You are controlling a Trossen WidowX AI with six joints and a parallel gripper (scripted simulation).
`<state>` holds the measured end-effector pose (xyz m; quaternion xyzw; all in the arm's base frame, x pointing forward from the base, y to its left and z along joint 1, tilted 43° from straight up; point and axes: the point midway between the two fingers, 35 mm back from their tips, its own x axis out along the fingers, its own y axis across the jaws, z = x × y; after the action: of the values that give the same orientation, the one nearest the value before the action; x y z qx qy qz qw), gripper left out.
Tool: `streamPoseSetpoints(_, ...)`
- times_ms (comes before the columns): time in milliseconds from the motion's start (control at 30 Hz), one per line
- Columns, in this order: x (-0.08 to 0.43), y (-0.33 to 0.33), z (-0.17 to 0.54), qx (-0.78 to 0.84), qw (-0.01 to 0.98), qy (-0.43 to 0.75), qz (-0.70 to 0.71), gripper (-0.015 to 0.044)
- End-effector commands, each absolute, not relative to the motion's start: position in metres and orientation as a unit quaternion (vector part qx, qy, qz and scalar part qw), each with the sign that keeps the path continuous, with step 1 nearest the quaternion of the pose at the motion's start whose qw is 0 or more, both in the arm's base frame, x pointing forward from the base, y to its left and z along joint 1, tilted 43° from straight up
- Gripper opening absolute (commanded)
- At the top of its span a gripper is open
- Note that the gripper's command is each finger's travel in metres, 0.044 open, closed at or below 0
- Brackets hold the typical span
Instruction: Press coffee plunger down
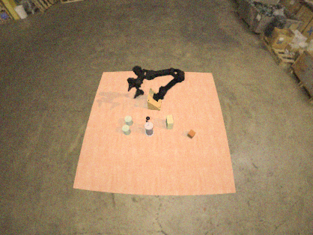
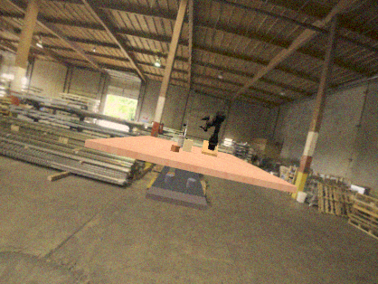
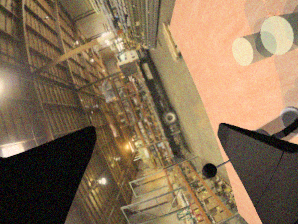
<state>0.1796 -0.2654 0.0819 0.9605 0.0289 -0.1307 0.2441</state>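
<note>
Clear-walled with a pale, pinkish filling, the coffee press (image 1: pixel 149 129) stands upright near the middle of the salmon-coloured table top (image 1: pixel 112 176), and its plunger (image 1: pixel 147 119), a thin rod ending in a small black knob, sticks up well above the body. Nothing touches the press. To one side of it, apart from it, stand two pale green cylinders (image 1: pixel 127 125) just beside each other; on the other side sits a cream block (image 1: pixel 170 121), and farther out on that side a small orange cube (image 1: pixel 191 133). Behind the press, toward the far edge of the table, a tan wedge-shaped mount (image 1: pixel 153 101) carries the black arm (image 1: pixel 170 80), which rises, folds over and reaches sideways. The gripper (image 1: pixel 135 90) hangs off the end of the arm above bare table, well apart from the press and behind the cylinders. Its fingers are spread wide with nothing between them; in the wrist view the two dark fingers frame warehouse shelving, with a strip of table and the tops of the two cylinders along the upper right. In the exterior view the table (image 2: pixel 235 169) stands on a grey base (image 2: pixel 178 185) on the concrete floor (image 2: pixel 136 240) of a timber-roofed hall.
</note>
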Motion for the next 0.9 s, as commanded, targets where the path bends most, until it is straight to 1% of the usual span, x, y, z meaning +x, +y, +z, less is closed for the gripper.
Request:
streamPoseSetpoints(0,0.231,-0.243,0.125,0.807,0.565,0.153,-0.084,0.044)
streamPoseSetpoints(200,0.247,-0.229,0.141,0.715,0.67,0.193,-0.047,0.044)
streamPoseSetpoints(467,0.268,-0.207,0.163,0.577,0.783,0.233,0.014,0.044)
streamPoseSetpoints(700,0.285,-0.183,0.183,0.434,0.86,0.255,0.078,0.044)
streamPoseSetpoints(867,0.293,-0.167,0.195,0.343,0.895,0.26,0.121,0.044)
